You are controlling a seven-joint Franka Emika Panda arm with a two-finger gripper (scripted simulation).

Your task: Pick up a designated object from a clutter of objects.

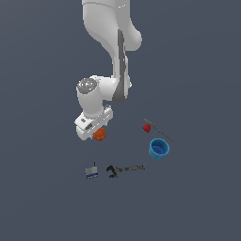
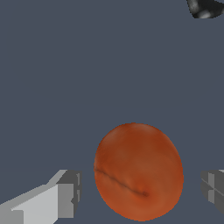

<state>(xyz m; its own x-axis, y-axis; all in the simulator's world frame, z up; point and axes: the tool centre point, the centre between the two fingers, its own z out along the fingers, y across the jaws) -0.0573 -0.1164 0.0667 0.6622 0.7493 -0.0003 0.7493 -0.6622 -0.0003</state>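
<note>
The orange-red ball lies on the grey floor, partly hidden under the gripper in the exterior view. In the wrist view the ball sits between the two fingers, with a small gap on each side. The gripper is open around the ball and its fingers do not touch it. The rest of the clutter lies off to the exterior view's right of the ball and below it in that picture.
A blue cup, a small red piece and a thin rod lie to the exterior view's right. A dark wrench and a small grey-blue box lie lower in that view. A dark shiny tip, perhaps the wrench's, shows at the wrist view's corner.
</note>
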